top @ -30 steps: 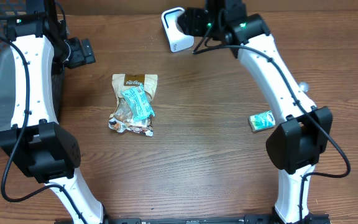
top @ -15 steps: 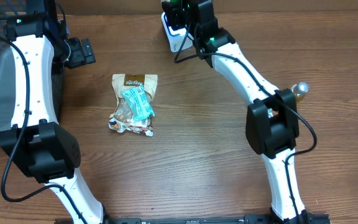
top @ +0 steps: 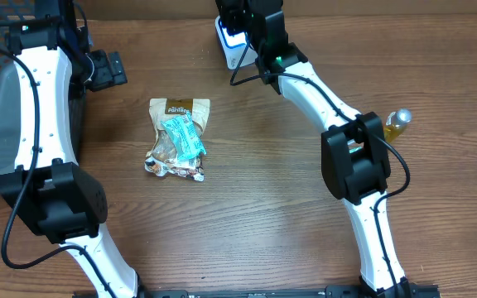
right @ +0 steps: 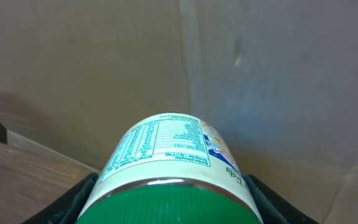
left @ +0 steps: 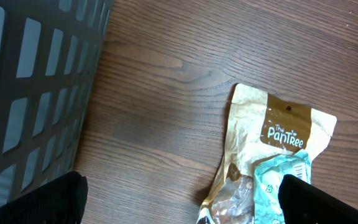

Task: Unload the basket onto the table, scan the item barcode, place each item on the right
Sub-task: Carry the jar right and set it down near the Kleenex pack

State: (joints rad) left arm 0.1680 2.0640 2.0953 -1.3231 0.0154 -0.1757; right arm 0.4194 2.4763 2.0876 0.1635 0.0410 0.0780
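Held jar (right: 166,149) at scanner (top: 228,51), back edge of table (top: 263,215).
My right gripper (right: 173,202) clamped the green-lidded jar just over the scanner, close to the wall (right: 291,74); my left gripper (top: 110,69) stood wide and empty, well left of the scanner, bare wood ahead.

Green-lidded labelled jar (right: 166,149), apparently in right hand (right: 173,200)

Your jar (right: 169,162) runs off the bottom edge, label print unreadable. The scanner (top: 227,53) sits half hidden behind your right arm (top: 313,87).
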